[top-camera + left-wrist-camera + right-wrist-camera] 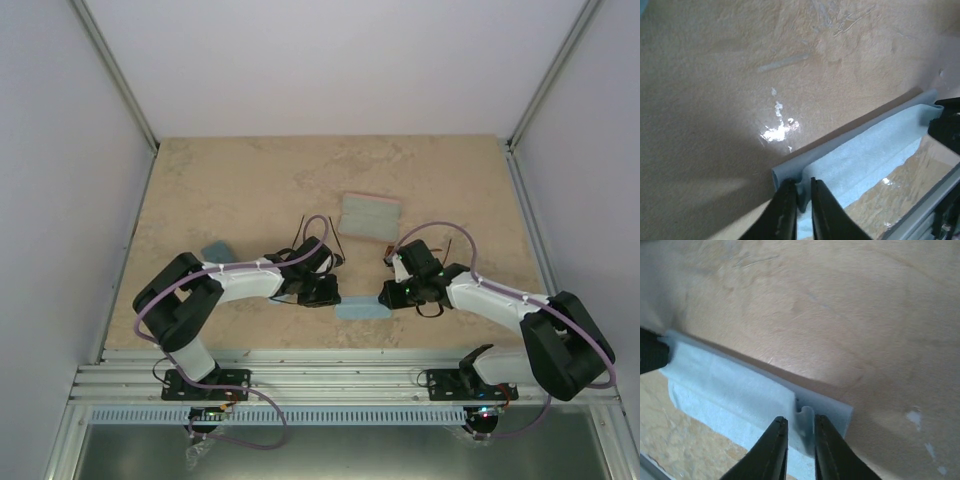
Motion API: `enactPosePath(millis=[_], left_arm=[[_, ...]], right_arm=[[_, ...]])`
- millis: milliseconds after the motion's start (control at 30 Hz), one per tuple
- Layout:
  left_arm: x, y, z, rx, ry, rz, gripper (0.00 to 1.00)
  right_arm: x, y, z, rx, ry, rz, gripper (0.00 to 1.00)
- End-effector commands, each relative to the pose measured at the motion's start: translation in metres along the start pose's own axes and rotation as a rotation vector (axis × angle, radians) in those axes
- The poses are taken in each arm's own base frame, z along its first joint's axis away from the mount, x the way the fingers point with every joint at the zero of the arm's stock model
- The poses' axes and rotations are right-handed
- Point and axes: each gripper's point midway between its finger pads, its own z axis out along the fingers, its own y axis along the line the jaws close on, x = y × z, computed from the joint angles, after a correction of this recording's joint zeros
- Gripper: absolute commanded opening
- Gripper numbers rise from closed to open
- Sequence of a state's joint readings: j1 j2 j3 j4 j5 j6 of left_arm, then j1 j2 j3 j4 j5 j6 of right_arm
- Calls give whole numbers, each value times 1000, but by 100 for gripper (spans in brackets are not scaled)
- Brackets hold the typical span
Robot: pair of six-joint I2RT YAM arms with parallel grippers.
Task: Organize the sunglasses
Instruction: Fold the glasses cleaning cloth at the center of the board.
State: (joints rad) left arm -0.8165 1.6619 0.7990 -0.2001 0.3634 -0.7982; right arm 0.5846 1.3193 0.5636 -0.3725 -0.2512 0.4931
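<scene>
The left claw (803,184) is all but closed; its two black fingers (786,200) are opening around the folded end of the cloth (875,150), and the blue fabric rises between the pads, let go there. The right claw (801,421) stands at the cloth's other end, jaws a narrow slit apart with a small ridge of fabric between them; whether they press that ridge or merely flank it I cannot tell. The cloth lies as a folded strip from one claw to the other, flat on the table (230,180) near its front edge; in each wrist view the opposite claw shows as a black block at the strip's far end.

Containers: a pale case (368,213), ribbed and with a pink rim, lies beyond both claws, about midway between them and apart from the cloth; from above I cannot tell whether it is open or closed, nor what is inside. A blue case (215,248) lies well to the left of the left claw, just beyond that arm's forearm; its inside is hidden too.

The sunglasses: the wire pair (303,230) lies just beyond the left claw, between it and the pale case; it shows as thin black lines partly covered by the wrist. The second pair (391,254) is a dark shape just beyond the right claw, nearer to it than the pale case is; its colour is too small to make out. Both pairs lie on the table, outside the cases.
</scene>
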Motion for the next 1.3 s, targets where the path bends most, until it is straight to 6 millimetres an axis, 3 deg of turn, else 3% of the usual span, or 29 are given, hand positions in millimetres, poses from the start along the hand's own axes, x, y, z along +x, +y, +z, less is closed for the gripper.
enactPosePath(millis=[0, 100, 267, 533, 700, 867, 1000, 1267], left_arm=[[8, -10, 4, 67, 38, 7, 19], [11, -22, 2, 137, 55, 21, 30], [17, -24, -2, 165, 67, 32, 37], [27, -16, -9, 152, 66, 21, 40], [29, -15, -18, 145, 52, 23, 40], [20, -33, -25, 206, 23, 42, 30], [11, -42, -15, 222, 27, 36, 17], [-6, -17, 10, 55, 9, -38, 7]], right_arm=[[6, 17, 0, -111, 21, -25, 25], [8, 29, -4, -178, 27, -36, 35], [15, 34, -9, -208, 55, -30, 40], [34, 16, -9, -117, 123, 49, 43], [25, 8, -17, -46, 88, 58, 44], [2, 25, -29, -83, 9, 8, 42], [-3, 29, -17, -78, 21, 1, 34], [-18, 37, 7, -102, 5, 22, 24]])
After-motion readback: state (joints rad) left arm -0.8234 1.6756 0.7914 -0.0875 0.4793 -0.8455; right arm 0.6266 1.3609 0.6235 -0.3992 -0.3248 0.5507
